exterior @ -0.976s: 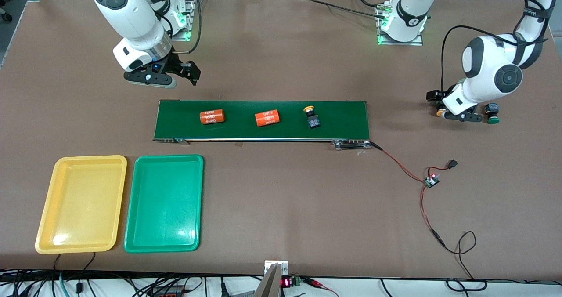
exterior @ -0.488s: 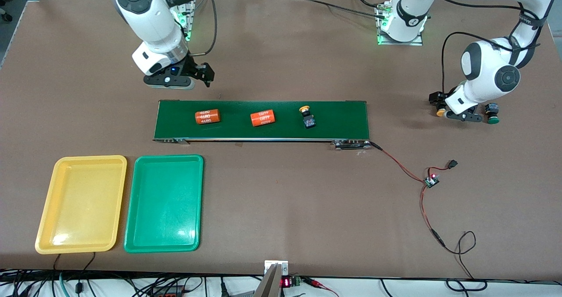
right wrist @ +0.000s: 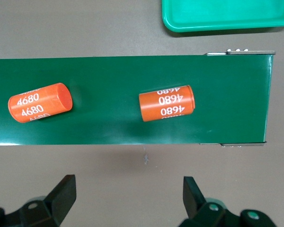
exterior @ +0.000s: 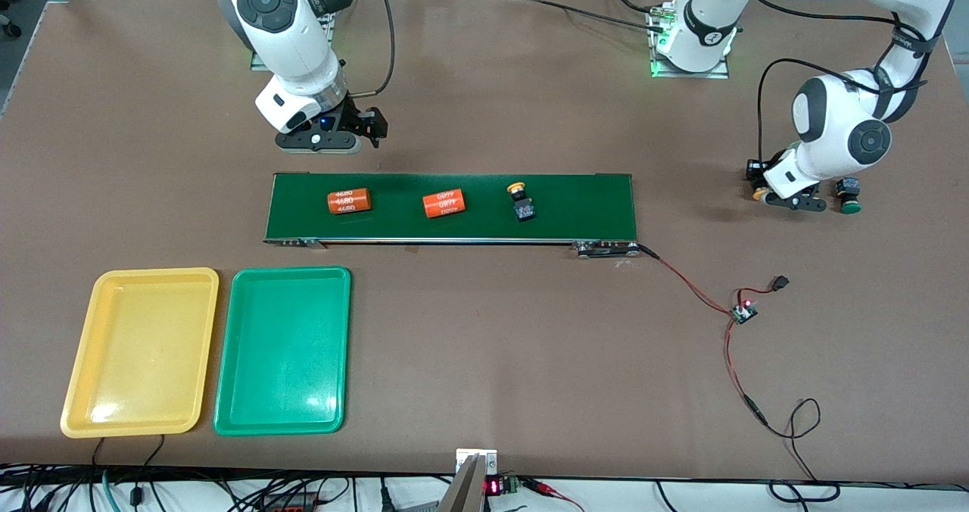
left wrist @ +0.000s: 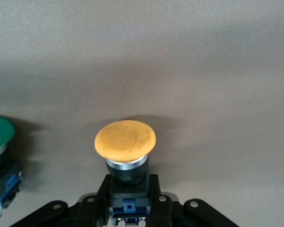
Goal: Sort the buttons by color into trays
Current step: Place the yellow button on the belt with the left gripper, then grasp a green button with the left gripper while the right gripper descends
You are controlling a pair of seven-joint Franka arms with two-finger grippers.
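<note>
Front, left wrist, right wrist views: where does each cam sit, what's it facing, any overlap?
Front view: high across the table, facing both arms' bases, the conveyor belt, yellow tray and green tray.
Left wrist view: on the left arm, looking past the left gripper, shut on a yellow-capped button; a green-capped button beside it.
Right wrist view: on the right arm, looking down past the open right gripper at the belt.
Shared: front and right wrist views both show the two 4680 cylinders.

Even overhead light, bright, no harsh spots. Soft short shadows under both arms on the tabletop (exterior: 484, 345). Mild glare patches on the yellow tray (exterior: 140, 351) and green tray (exterior: 283, 350). Left wrist view soft, slightly hazy; right wrist view sharp.
</note>
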